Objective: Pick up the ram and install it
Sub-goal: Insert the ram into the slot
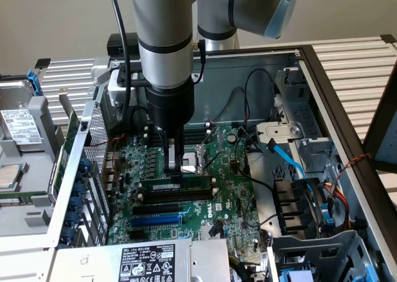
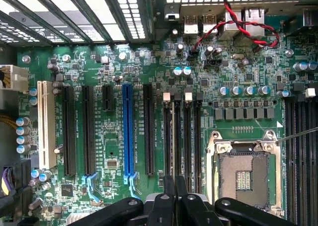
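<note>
Keeping it square matters: my black two-fingered gripper (image 2: 174,206) is nearly closed, pinching the top edge of the long green circuit-board ram stick (image 1: 192,187), which stands upright at the long black memory slots (image 2: 189,131). I'd press straight down, evenly along its length.

Our arm (image 1: 162,40) stands upright from above, with its silver wrist section vertical and the black gripper (image 1: 175,164) pointing straight down. We see its two slim fingers (image 2: 169,196) side by side, pressed close with barely a slit between them.
</note>
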